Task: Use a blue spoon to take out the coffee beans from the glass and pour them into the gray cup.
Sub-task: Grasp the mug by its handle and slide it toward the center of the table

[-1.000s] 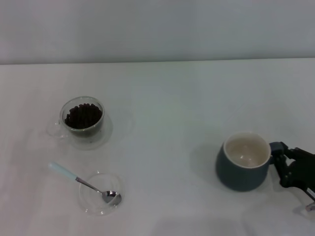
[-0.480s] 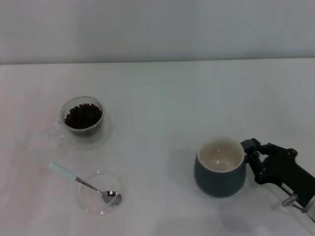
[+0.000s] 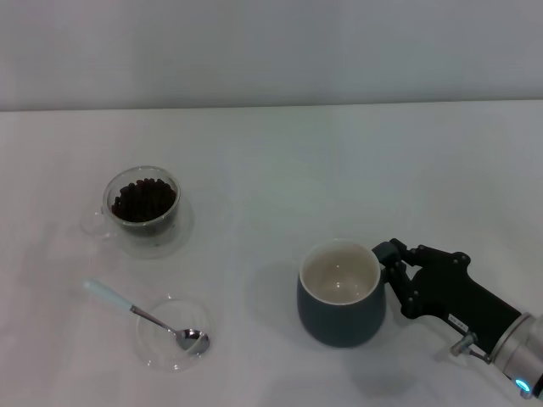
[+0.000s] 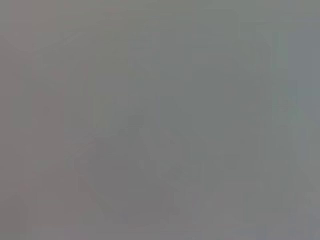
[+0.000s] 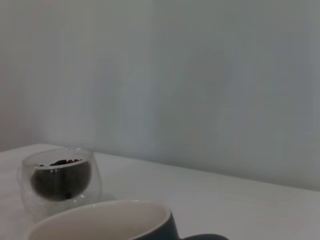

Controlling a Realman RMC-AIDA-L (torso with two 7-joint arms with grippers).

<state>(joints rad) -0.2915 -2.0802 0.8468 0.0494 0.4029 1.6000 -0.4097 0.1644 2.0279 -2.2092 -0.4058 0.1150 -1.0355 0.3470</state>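
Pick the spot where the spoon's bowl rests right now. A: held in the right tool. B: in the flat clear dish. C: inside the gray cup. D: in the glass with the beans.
B: the spoon lies with its metal bowl in the flat clear dish, handle sticking out over the rim, untouched.

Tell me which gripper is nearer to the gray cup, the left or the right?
The right. The right gripper is at the handle side of the gray cup; the left gripper appears in no view.
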